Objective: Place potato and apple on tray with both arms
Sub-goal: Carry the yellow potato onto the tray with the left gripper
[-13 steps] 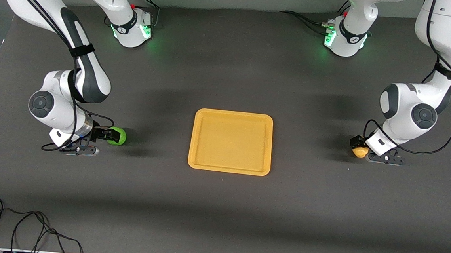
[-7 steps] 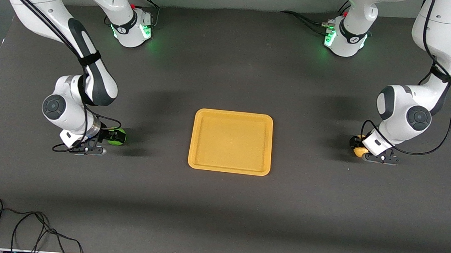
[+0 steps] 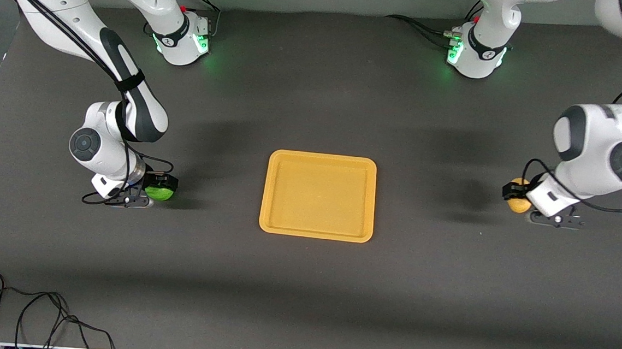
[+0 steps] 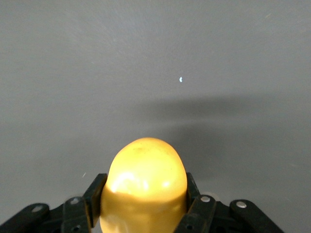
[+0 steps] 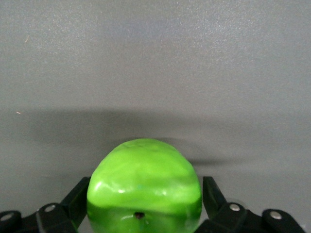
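The orange-yellow tray (image 3: 317,197) lies flat in the middle of the table. My left gripper (image 3: 515,193) is shut on the yellow-tan potato (image 3: 518,199) at the left arm's end of the table, held a little above the surface. In the left wrist view both black fingers press the sides of the potato (image 4: 146,179), inside the left gripper (image 4: 143,191). At the right arm's end, my right gripper (image 3: 159,185) is down around the green apple (image 3: 159,192), which rests on the table. The right wrist view shows the apple (image 5: 144,189) between the fingers of the right gripper (image 5: 146,194), open, with a gap on one side.
A loose black cable (image 3: 33,314) lies near the front edge at the right arm's end. The two arm bases (image 3: 181,39) (image 3: 475,54) stand along the back edge. Bare dark table surrounds the tray on all sides.
The left gripper shut on the potato and rose with it, shifting toward the left arm's end. The right gripper moved farther over the apple and lower around it.
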